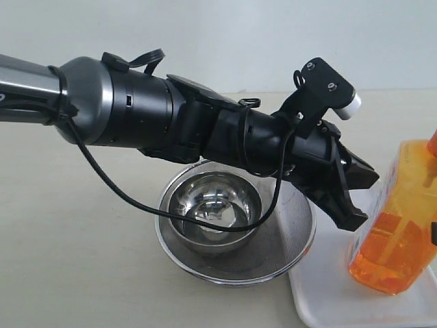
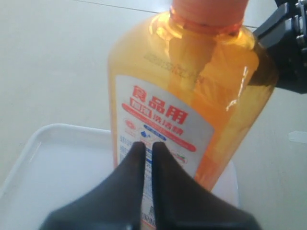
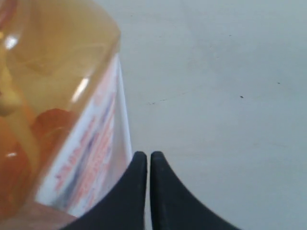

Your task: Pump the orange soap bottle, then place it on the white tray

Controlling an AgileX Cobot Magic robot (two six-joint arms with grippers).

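Note:
The orange soap bottle point(image 1: 399, 225) stands on the white tray point(image 1: 328, 287) at the right edge of the exterior view, leaning slightly; its pump head is cut off by the frame. My left gripper point(image 1: 365, 198) reaches across over the strainer and hangs just left of the bottle, not touching it. The left wrist view shows the left gripper point(image 2: 148, 143) shut and empty, in front of the bottle's label point(image 2: 163, 129), with the tray point(image 2: 57, 167) below. My right gripper point(image 3: 145, 154) is shut and empty, right beside the bottle point(image 3: 57, 96).
A round mesh strainer point(image 1: 290, 236) holding a steel bowl point(image 1: 215, 208) sits on the table under the left arm, touching the tray's left rim. A black part of the other arm point(image 2: 288, 48) shows beside the bottle's shoulder.

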